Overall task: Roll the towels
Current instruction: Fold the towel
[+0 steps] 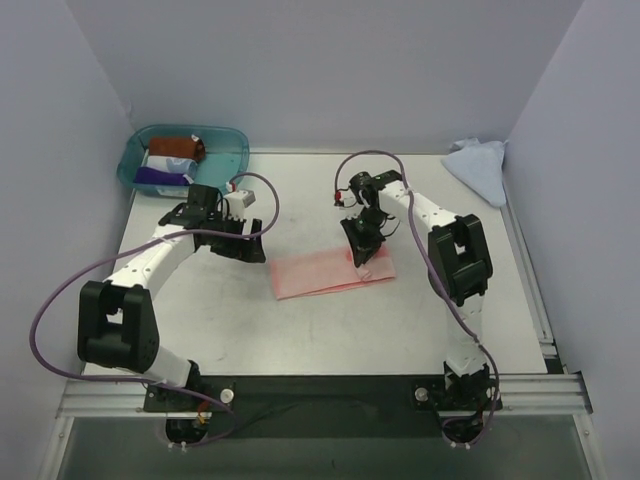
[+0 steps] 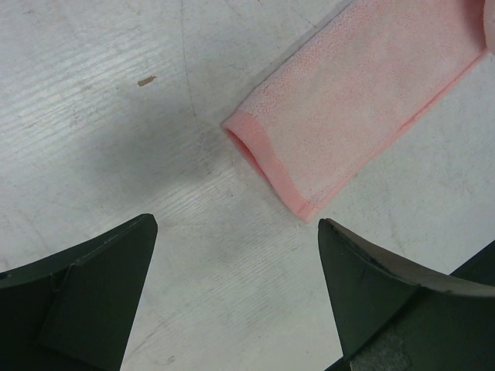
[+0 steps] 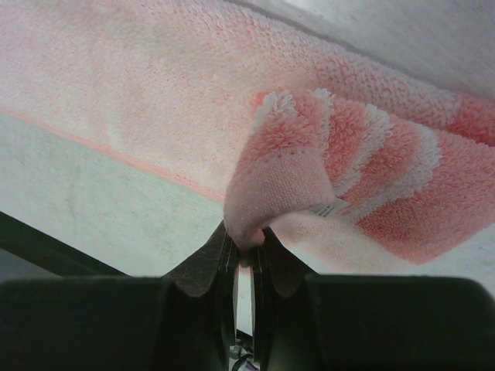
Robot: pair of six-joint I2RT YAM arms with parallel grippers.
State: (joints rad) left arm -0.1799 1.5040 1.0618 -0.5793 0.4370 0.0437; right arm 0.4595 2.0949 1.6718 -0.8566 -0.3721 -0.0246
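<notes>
- Towel (image 1: 330,273), pink, lies folded into a flat strip on the table (image 1: 250,330); its left end shows an open fold
- Left gripper (image 1: 250,245) sits just left of the towel, off the cloth; its 2 fingers (image 2: 100,286) stand wide apart
- Right gripper (image 3: 246,247) is at the towel's right end; fingers pinched together on a lifted corner
- Blue towel (image 1: 478,165) lies bunched, well beyond the towel's right end
- Teal tub (image 1: 183,158) stands well beyond its left end, holding rolled cloths

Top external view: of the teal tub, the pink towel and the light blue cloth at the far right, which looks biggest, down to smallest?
1. teal tub
2. pink towel, folded into a strip
3. light blue towel, which is bunched up and so might be bigger if spread flat
</notes>
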